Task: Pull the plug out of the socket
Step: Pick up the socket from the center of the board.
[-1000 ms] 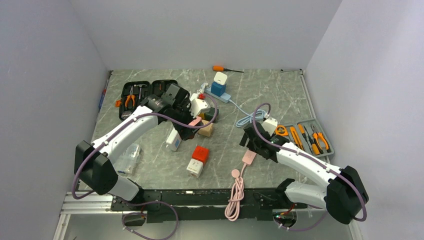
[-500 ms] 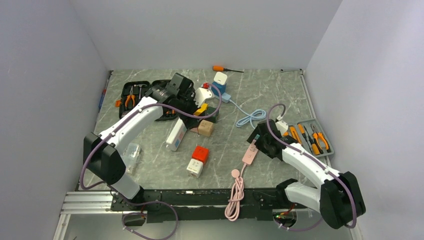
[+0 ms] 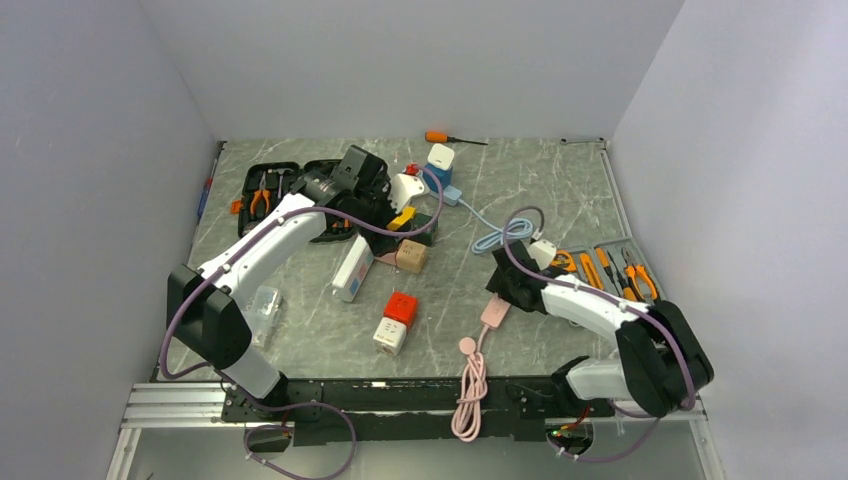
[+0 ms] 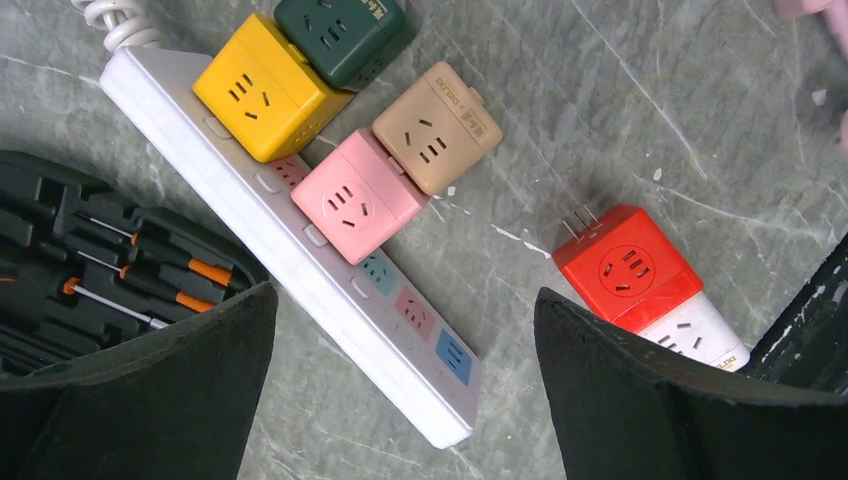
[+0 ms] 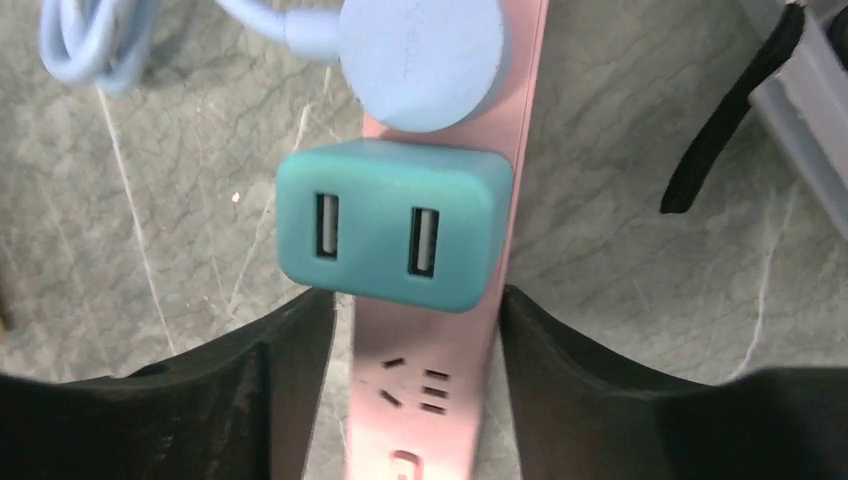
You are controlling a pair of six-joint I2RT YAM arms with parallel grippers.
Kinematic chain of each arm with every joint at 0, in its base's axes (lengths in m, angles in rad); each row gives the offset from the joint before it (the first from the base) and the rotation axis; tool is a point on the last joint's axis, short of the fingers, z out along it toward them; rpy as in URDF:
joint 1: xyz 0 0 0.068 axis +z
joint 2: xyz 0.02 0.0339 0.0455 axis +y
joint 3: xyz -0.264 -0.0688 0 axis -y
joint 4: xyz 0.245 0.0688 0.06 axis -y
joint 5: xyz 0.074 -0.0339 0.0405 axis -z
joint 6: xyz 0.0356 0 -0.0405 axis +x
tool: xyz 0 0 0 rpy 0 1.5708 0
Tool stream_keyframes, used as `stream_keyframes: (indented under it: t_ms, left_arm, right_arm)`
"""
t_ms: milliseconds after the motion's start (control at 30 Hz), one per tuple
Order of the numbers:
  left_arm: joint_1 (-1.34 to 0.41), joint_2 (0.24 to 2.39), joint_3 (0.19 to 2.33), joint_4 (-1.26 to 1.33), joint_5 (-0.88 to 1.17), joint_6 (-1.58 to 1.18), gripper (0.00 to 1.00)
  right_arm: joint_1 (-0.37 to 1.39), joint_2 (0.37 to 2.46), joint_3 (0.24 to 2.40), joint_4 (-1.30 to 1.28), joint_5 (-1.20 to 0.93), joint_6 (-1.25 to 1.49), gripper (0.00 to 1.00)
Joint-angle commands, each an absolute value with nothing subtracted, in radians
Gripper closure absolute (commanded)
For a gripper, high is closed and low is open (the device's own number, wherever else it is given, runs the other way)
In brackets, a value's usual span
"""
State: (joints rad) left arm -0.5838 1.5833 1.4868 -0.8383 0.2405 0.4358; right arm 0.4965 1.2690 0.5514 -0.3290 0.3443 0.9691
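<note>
A pink power strip [image 5: 430,400] lies on the marble table with a teal two-port USB plug [image 5: 392,222] and a round light-blue plug [image 5: 420,60] seated in it. My right gripper [image 5: 415,385] straddles the strip just below the teal plug. Its jaws are open, with a thin gap showing at the left finger [image 5: 250,390]. From above, that gripper [image 3: 497,283] sits at the strip's far end [image 3: 494,313]. My left gripper [image 4: 405,380] hangs wide open over a white power strip [image 4: 330,290], which carries a yellow cube [image 4: 262,88] and a pink cube [image 4: 352,195].
Beige [image 4: 437,127] and green [image 4: 340,30] cubes lie beside the white strip, and a red-and-white cube [image 3: 397,320] sits nearer the front. A black tool case [image 3: 270,190] is at the back left and a grey tool tray [image 3: 615,270] at the right. A blue cable [image 3: 500,235] and a coiled pink cord [image 3: 468,390] trail nearby.
My right gripper has come down over the pink strip's end and its jaws have narrowed round it. The left arm shifted a little toward the back a second ago and has barely moved since.
</note>
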Motion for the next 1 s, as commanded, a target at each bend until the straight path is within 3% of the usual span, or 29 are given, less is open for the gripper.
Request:
stream_keyframes:
  t_ms: [0, 133, 200, 533, 967]
  left_arm:
    - [-0.583, 1.568, 1.507, -0.811, 0.237, 0.442, 0.01]
    - [-0.582, 1.58, 1.52, -0.807, 0.258, 0.462, 0.01]
    - [-0.582, 1.575, 1.515, -0.787, 0.282, 0.487, 0.01]
    - [-0.593, 1.57, 1.497, -0.64, 0.374, 0.775, 0.01]
    - [-0.771, 1.761, 1.505, -0.339, 0.363, 0.906, 0.01]
  right_arm:
    - [0.577, 1.351, 0.613, -0.357, 0.437, 0.985, 0.47]
    - [0.651, 1.342, 0.67, -0.417, 0.532, 0.94, 0.88]
    - [0.672, 1.321, 0.701, -0.435, 0.549, 0.892, 1.0]
    - [0.701, 1.042, 0.696, -0.281, 0.487, 0.535, 1.0]
    - [0.667, 0.94, 0.669, -0.205, 0.261, 0.393, 1.0]
